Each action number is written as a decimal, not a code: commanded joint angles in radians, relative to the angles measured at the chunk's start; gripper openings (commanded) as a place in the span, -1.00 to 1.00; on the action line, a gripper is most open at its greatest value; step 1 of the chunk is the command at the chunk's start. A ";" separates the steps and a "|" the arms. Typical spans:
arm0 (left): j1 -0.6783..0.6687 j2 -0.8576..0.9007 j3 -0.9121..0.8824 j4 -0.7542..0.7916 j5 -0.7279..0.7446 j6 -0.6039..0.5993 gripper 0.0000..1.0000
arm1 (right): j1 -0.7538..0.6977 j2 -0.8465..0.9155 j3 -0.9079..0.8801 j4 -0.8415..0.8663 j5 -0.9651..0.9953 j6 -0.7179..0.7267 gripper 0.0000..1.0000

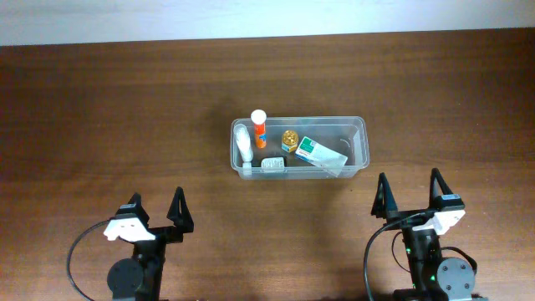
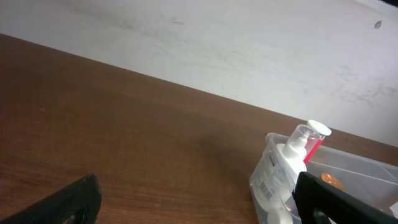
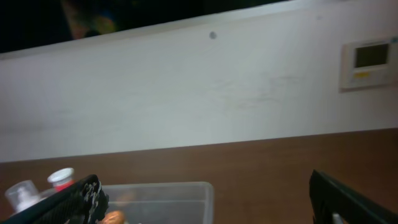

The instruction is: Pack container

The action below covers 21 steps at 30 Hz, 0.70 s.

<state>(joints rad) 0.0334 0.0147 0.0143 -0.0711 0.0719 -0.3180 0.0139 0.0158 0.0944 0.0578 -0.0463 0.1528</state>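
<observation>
The clear plastic container sits at the table's centre right. Inside it are an orange bottle with a white cap, a clear pump bottle, a small gold-topped item, a green-and-white box and a small white item. My left gripper is open and empty, near the front edge, left of the container. My right gripper is open and empty, just in front of the container's right end. The container also shows in the left wrist view and the right wrist view.
The brown wooden table runs to a white wall at the back. A wall panel shows in the right wrist view.
</observation>
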 commanded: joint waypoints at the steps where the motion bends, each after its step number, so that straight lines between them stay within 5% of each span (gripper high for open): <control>1: 0.005 -0.009 -0.005 -0.001 0.011 -0.010 0.99 | -0.045 -0.013 -0.006 0.006 -0.032 -0.006 0.97; 21: 0.005 -0.009 -0.005 -0.001 0.011 -0.010 0.99 | -0.067 -0.013 -0.089 -0.103 -0.031 -0.025 0.97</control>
<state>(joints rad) 0.0334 0.0147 0.0143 -0.0711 0.0723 -0.3180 -0.0483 0.0154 0.0105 -0.0074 -0.0704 0.1314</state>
